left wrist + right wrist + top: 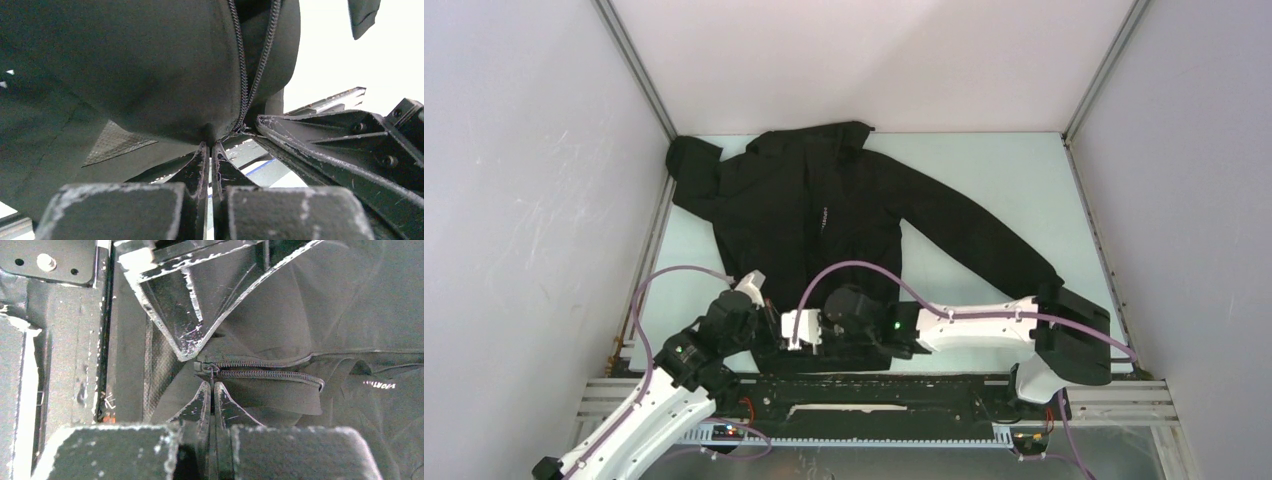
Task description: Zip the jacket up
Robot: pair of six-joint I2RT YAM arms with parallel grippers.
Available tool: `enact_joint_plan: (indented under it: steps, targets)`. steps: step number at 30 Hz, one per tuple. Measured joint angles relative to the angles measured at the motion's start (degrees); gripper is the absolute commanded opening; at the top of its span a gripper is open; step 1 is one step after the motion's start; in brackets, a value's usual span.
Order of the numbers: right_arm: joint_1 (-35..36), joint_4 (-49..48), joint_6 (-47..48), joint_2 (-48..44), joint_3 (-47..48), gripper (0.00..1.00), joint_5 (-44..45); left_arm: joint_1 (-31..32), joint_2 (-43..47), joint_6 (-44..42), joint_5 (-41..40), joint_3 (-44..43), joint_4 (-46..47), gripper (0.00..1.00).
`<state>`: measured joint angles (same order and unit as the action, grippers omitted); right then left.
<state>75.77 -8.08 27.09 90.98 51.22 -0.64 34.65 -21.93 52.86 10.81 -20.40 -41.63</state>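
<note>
The black jacket (824, 210) lies spread on the pale green table, collar at the far side and hem toward the arms. Its front zipper (244, 75) is parted above the bottom end. My left gripper (769, 332) is shut on the jacket's bottom hem beside the zipper base, as the left wrist view (210, 144) shows. My right gripper (788, 335) sits right next to it. In the right wrist view (212, 385) its fingers are shut on the zipper pull, just under the slider (209, 368) at the zipper's bottom end.
White enclosure walls stand left, right and behind. A metal rail (874, 390) runs along the near table edge, just to the near side of both grippers. The jacket's right sleeve (984, 240) stretches toward the right arm's base (1074, 335). Bare table (1024, 170) shows at the far right.
</note>
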Motion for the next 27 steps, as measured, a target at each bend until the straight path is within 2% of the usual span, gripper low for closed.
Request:
enact_joint_plan:
  steps: [5, 12, 20, 24, 27]
  targets:
    - [-3.7, 13.9, -1.8, 0.0, 7.3, 0.00, -4.3, 1.7, 0.0, 1.3, -1.7, -0.1, 2.2, 0.00]
    - [-9.0, 22.5, -3.6, 0.0, 12.4, 0.00, -14.9, 2.2, 0.3, 2.2, -2.7, -0.1, 2.4, 0.00]
    - [-10.1, 21.2, -4.3, 3.0, 14.6, 0.00, -6.0, 2.4, 0.3, 2.7, -3.9, -0.1, 1.1, 0.00]
    - [-14.3, 19.2, -0.5, 8.1, 18.9, 0.00, -0.5, 2.4, 0.6, 3.3, -4.9, -0.1, -0.4, 0.00]
    - [-18.1, 17.1, 2.3, 12.5, 22.2, 0.00, 0.2, 2.3, 1.9, 3.9, -5.1, -0.3, -3.0, 0.00]
